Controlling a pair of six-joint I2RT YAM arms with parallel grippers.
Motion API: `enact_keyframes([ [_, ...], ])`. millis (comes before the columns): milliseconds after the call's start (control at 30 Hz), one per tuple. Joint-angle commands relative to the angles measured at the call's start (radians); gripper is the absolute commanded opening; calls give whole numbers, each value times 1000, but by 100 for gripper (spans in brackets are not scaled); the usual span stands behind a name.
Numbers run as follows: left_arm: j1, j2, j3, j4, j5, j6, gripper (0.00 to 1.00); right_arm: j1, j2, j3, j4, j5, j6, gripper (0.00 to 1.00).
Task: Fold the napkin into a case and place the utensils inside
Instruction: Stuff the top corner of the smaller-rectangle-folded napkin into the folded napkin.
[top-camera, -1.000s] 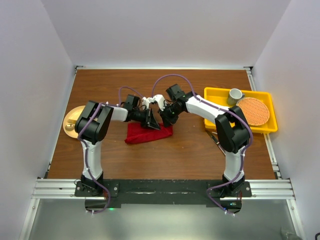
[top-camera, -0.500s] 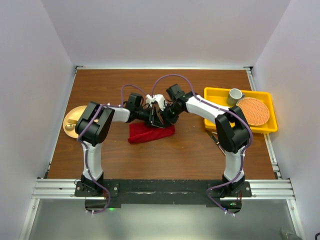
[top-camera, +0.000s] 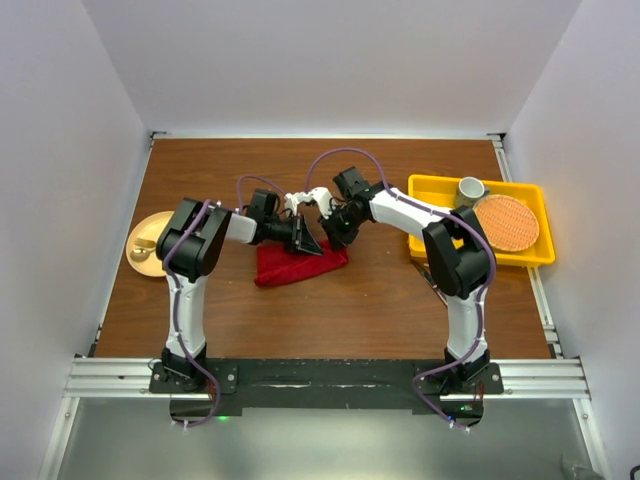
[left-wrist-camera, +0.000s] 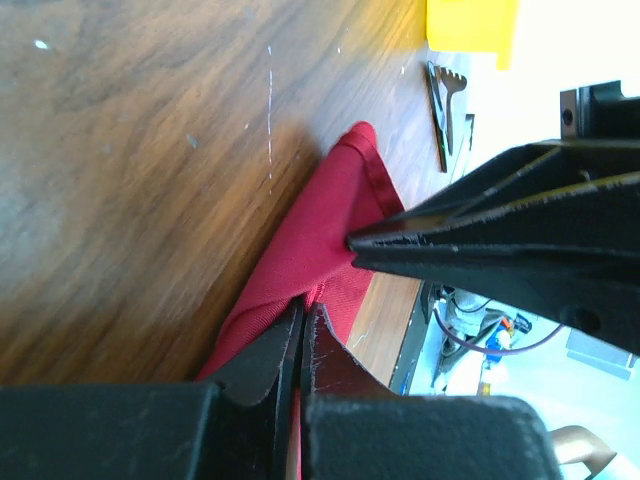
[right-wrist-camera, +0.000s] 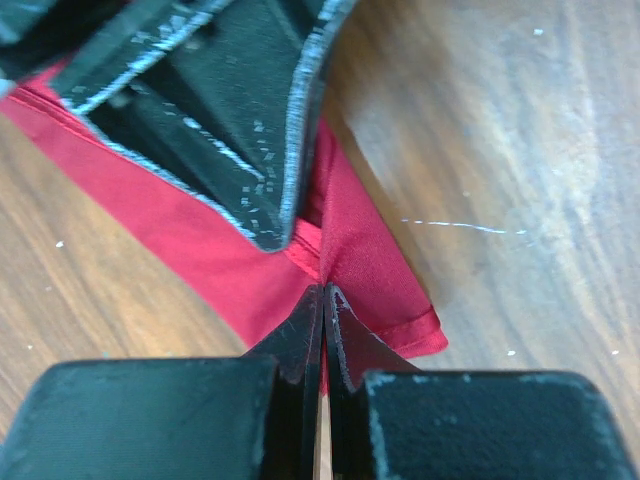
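We keep the left tool and right tool pinching the napkin, now slightly farther from the tray; folding remains unfinished.

Napkin drifted sideways.
Left gripper and right gripper, pinching it, slid slightly right, then apparently eased back toward the left.

middle: left gripper and right gripper sit tip to tip, both pinched onto the napkin, basically no gap between them
far side: bare table behind the arms, easy pass
near side: open wood between napkin and arm bases
right edge: yellow tray holding cup and woven mat blocks it, fork close by
left edge: gold plate by the wall
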Motion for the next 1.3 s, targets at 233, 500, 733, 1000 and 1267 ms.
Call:
enact_keyframes([
  [233,10,46,29,-84,-98,62,0,-8,-12,88,-3,-21,55,15],
  [500,10,45,25,-73,-86,56,0,2,-44,30,31,57,-2,47],
  [733,10,48,31,-67,-83,48,0,31,-22,4,57,119,-39,43],
  [1000,10,48,29,-76,-86,51,0,48,-55,-47,122,251,-41,10],
  [1267,10,52,29,-87,-89,56,0,48,-75,14,89,277,2,0],
])
